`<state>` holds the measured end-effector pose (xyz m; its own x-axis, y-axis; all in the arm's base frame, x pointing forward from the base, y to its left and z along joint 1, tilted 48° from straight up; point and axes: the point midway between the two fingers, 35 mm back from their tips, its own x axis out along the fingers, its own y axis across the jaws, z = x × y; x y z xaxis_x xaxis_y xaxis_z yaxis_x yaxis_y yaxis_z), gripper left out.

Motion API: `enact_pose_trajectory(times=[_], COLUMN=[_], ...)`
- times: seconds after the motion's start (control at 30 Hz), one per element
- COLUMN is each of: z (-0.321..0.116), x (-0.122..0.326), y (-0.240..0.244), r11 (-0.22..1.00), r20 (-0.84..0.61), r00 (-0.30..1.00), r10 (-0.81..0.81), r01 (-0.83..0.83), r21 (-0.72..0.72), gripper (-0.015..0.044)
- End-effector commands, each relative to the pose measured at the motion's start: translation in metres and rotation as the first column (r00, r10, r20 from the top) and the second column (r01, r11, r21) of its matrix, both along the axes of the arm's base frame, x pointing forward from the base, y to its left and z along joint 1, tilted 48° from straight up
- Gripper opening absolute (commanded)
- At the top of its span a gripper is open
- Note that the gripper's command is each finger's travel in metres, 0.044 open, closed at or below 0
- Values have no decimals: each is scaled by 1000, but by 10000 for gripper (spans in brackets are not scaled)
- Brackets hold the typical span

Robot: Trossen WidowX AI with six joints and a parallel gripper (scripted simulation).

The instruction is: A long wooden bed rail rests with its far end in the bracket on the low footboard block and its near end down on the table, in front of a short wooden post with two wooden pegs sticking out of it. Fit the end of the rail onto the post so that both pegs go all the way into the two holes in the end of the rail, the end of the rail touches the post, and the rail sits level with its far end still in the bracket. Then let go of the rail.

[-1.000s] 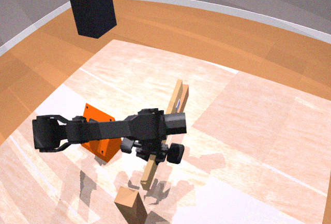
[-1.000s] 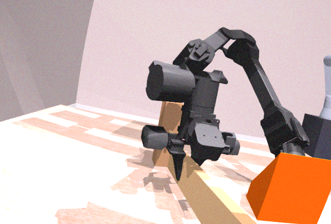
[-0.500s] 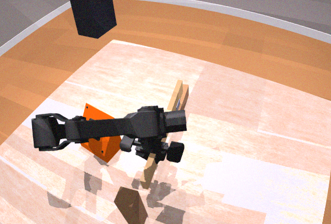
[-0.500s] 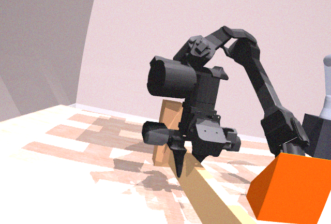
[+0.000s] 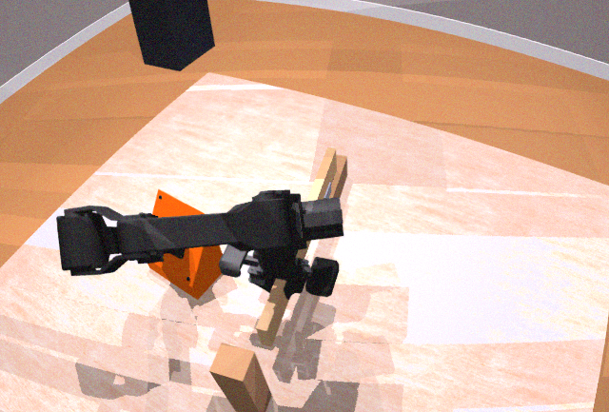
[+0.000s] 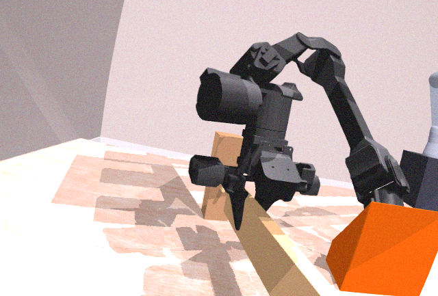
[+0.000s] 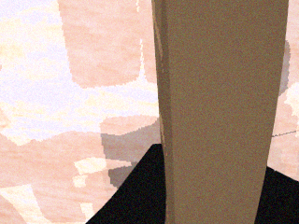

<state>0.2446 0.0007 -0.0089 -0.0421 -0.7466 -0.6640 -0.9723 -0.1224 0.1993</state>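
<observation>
Presently, the black gripper [image 5: 290, 284] [image 6: 252, 214] [image 7: 183, 151] is closed upon the long wooden rail [image 5: 275, 306] [image 6: 261, 243] [image 7: 220, 93], with one finger on each side of it. The rail runs from the far part of the table [image 5: 491, 289] [image 6: 42, 243] [image 7: 33, 107] towards the near part, and the fingers hold it not far from its near end. Just beyond this end, a little to the left, stands the short wooden post [image 5: 233, 362] [image 6: 226, 148]; from above, a gap shows between them, so the rail is not fitted. At the far end, a brown wooden piece [image 5: 341, 171] lies along the right side of the rail, but whether the bracket holds the rail, one cannot tell. The arm [image 5: 177, 232] [image 6: 346, 109] reaches over from the left, above an orange block [image 5: 204, 269] [image 6: 385, 250].
</observation>
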Motion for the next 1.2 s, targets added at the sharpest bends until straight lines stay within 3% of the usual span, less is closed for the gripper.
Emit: enact_pose_trajectory(times=[0.0,1.17], z=[2,3], x=[1,0], y=[5,6], r11=[1000,1000], r20=[3,3], r00=[1000,1000], r10=[0,0], r01=[-1,-1], r21=[13,13], gripper=[0,0])
